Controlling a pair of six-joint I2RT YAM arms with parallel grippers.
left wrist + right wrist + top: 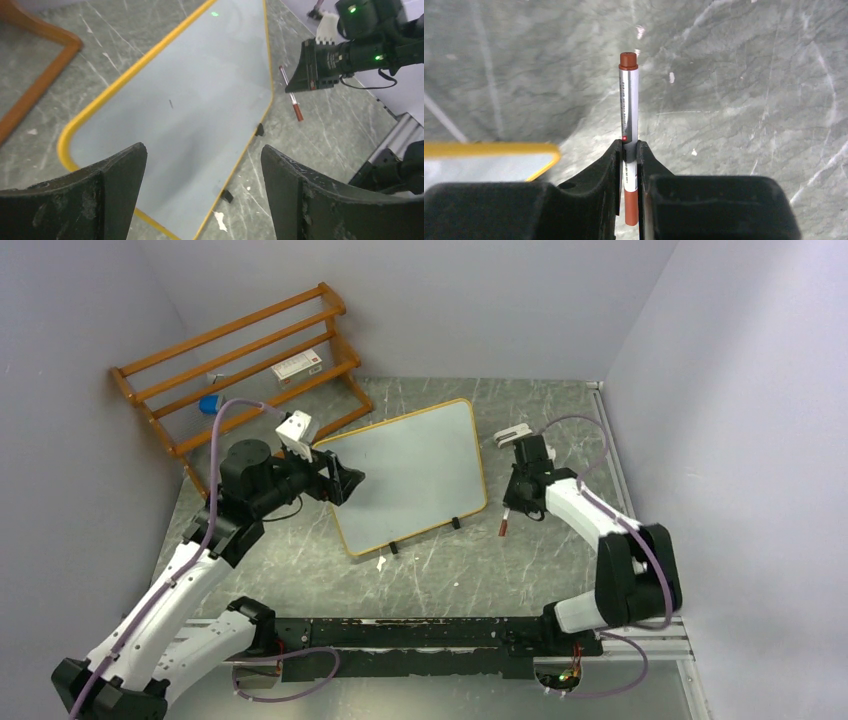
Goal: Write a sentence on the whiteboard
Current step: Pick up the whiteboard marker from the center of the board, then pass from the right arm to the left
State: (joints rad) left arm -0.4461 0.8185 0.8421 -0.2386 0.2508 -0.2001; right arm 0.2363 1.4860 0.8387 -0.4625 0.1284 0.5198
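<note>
Our right claw [628, 150] is clenched on the marker [628, 100], with the blank whiteboard [420, 465] just to its left. Our left claw [202, 165] hangs released above that whiteboard. Next, we judge, the marker's tip must reach it.

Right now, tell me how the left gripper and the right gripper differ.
The left gripper has its jaws wide open and empty; the right gripper is shut on a red-ended marker. The left gripper hangs over the whiteboard's left part; the right gripper sits off its right edge, above the table. Both have black fingers.
</note>
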